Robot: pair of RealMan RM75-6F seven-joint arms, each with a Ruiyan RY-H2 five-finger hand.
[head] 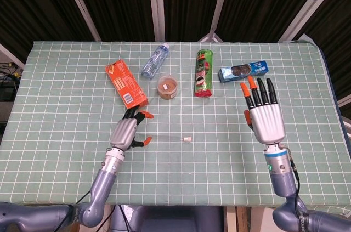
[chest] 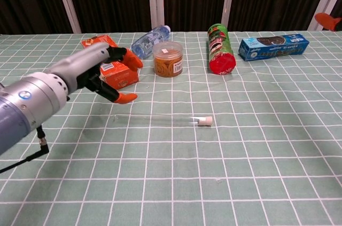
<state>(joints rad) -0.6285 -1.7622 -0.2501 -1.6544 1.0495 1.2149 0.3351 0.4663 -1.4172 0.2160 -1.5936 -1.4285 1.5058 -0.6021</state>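
A thin clear tube [head: 169, 139] with a white cap [head: 187, 140] lies flat on the green checked tablecloth [head: 66, 111]. In the chest view the tube [chest: 160, 119] stretches left to right with its cap [chest: 206, 121] at the right end. My left hand [head: 127, 131] hovers just left of the tube's bare end, fingers apart and holding nothing; the chest view shows this left hand [chest: 101, 71] raised above the cloth. My right hand [head: 265, 114] is held up flat with its fingers spread and empty, off to the right; only one of its fingertips [chest: 327, 21] shows in the chest view.
Along the back lie an orange box [head: 126, 84], a water bottle [head: 155, 61], a small lidded jar [head: 167, 86], a green chips can [head: 204, 73] and a blue cookie box [head: 243, 71]. The table's front edge runs close to both forearms.
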